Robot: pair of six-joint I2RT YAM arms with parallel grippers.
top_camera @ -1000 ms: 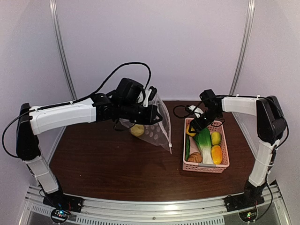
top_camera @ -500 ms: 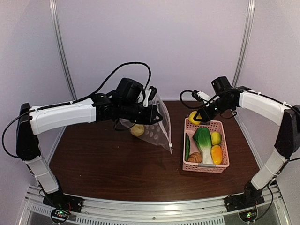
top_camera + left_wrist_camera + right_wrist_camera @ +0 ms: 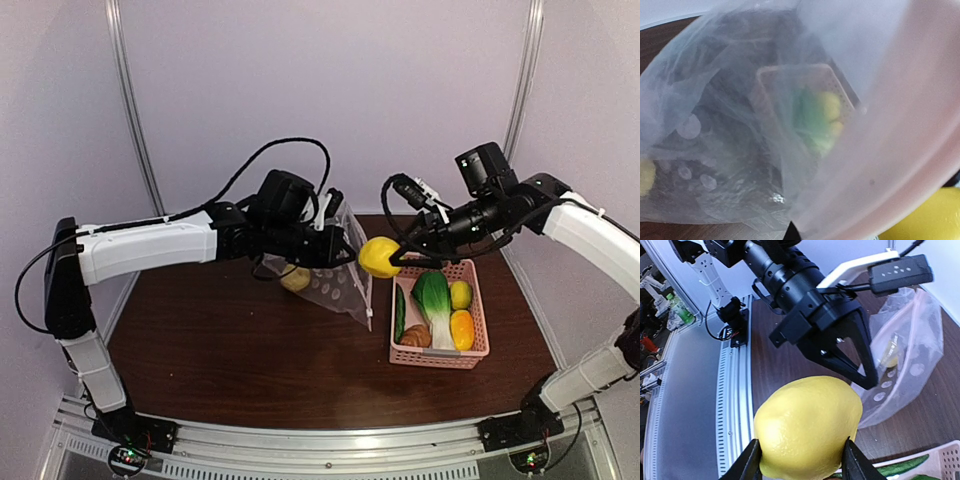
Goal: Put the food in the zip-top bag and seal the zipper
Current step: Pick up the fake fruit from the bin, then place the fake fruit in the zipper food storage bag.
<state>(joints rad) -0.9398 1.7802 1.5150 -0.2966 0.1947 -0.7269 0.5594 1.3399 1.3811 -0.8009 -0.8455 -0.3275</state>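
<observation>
The left arm stretched level above the surface (image 3: 200, 350). The left fingers (image 3: 862, 355) pinched the top edge of the clear dotted bag (image 3: 335, 285). It hung mouth-up, slanting down to the right, with a lemon (image 3: 295, 280) inside. Beside it, the right arm reached leftward, and the right fingers (image 3: 752, 462) clamped a second lemon (image 3: 379, 257) above the pink basket's (image 3: 470, 357) left side.

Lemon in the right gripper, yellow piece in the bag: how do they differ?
The lemon hangs clamped in the right gripper; the yellow piece lies inside the zip-top bag held by the left gripper. The lemon looks larger than the yellow piece. Both are yellow.
</observation>
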